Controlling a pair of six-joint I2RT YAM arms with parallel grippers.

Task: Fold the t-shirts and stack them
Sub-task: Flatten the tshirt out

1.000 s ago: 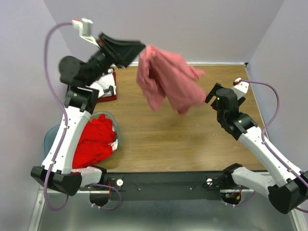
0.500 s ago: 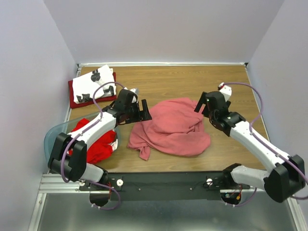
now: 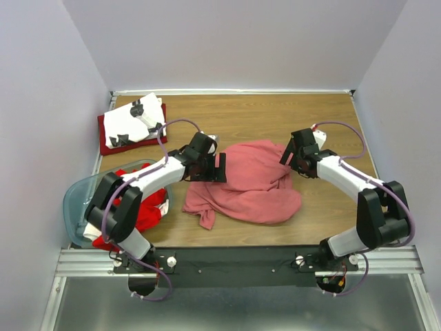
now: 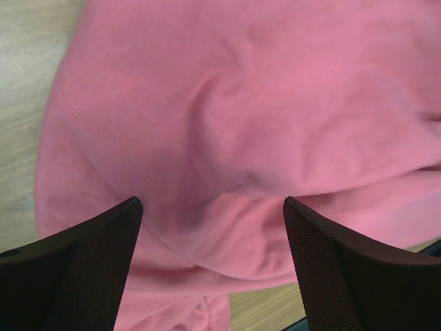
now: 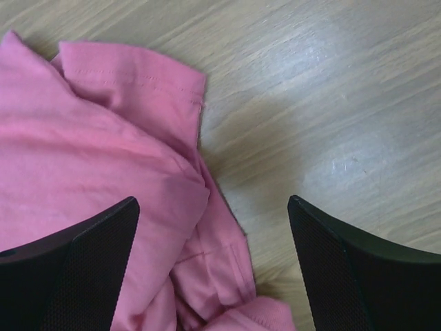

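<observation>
Pink shirt (image 3: pixel 244 183) lies crumpled on the table (image 3: pixel 275 117), directly between the two grippers. The left gripper (image 4: pixel 210 207) hangs low over the shirt's left side, jaws wide apart and holding nothing; only cloth shows beneath them. The right gripper (image 5: pixel 210 207) is just as wide open and empty. It sits at the opposite edge, with cloth under its left finger and bare wood under its right.

Flanking the heap like this looks like a setup for catching two edges and spreading the shirt flat, since it cannot be folded as it lies.

The shirt is bunched into soft ridges and overlapping layers. A hemmed flap with a line of stitching, perhaps a sleeve, lies ahead of the right gripper, and a twisted tail of cloth trails off behind the left one. No collar can be made out.

Well out past the left gripper, a folded white shirt (image 3: pixel 134 118) rests on a dark red one (image 3: pixel 105 143). Back along its arm, a tub (image 3: pixel 72 200) holds red shirts (image 3: pixel 145 203).
</observation>
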